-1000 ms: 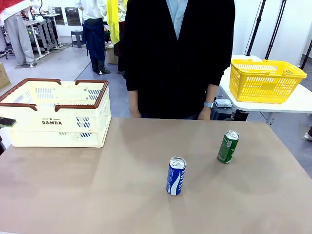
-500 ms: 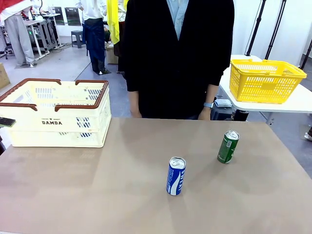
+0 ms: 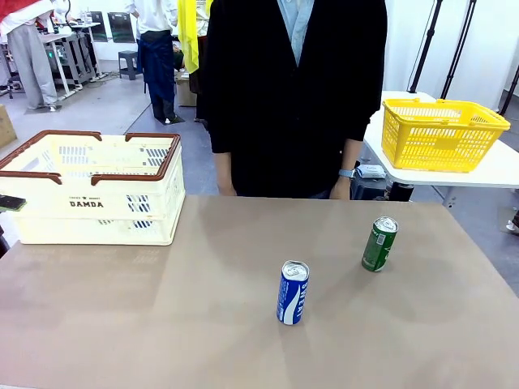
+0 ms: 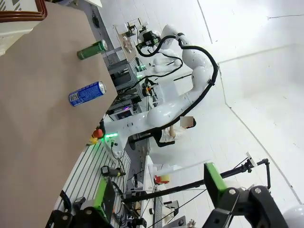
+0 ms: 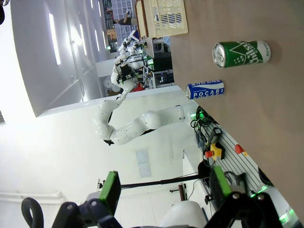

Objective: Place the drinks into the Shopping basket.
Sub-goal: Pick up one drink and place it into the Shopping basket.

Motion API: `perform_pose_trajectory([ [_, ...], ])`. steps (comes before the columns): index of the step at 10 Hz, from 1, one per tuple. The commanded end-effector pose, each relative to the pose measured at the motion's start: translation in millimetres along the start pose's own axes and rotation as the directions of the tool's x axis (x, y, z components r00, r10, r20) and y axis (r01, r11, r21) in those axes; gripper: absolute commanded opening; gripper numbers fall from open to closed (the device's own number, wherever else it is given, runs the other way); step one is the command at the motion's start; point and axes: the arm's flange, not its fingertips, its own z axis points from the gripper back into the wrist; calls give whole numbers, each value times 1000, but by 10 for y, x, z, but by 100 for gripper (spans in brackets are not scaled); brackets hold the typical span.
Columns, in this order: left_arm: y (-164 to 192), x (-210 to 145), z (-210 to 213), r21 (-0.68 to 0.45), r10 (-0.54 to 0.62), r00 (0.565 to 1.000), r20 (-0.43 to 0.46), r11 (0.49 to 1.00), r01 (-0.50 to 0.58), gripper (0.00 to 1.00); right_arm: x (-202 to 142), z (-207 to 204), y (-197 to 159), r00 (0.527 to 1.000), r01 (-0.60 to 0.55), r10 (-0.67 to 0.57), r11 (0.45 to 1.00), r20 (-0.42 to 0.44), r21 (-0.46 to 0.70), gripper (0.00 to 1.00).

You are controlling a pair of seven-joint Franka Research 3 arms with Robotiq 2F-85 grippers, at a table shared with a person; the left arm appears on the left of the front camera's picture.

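Tan table (image 3: 162,308), person (image 3: 292,97) in black jacket over light blue shirt standing at its far edge, pale blue watch (image 3: 346,174) on one wrist. Yellow basket (image 3: 442,134) on white side table (image 3: 495,174) far right, black poles (image 3: 430,44) behind it

The left gripper (image 4: 159,192) stood with its jaws fully apart, gripping nothing. The right gripper (image 5: 166,187) stood likewise, wide and empty. Both wrists were rolled sideways. The right arm (image 4: 166,111) and left arm (image 5: 156,118) were folded, elbows raised.
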Motion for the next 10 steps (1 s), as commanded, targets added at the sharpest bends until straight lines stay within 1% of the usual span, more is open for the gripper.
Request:
perform_pose_trajectory([
  [1,0,-48,-27,7,-14,1000,4,1000,14,100,-16,58,65,1000,18,-18,1000,-1,-2,100],
  [4,0,-48,-27,7,-14,1000,4,1000,14,100,-16,58,65,1000,18,-18,1000,-1,-2,100],
  [5,0,-48,-27,7,-14,1000,4,1000,14,100,0,0,0,1000,0,0,1000,0,0,100],
  [10,0,-48,-27,7,-14,1000,4,1000,14,100,0,0,0,1000,0,0,1000,0,0,100],
])
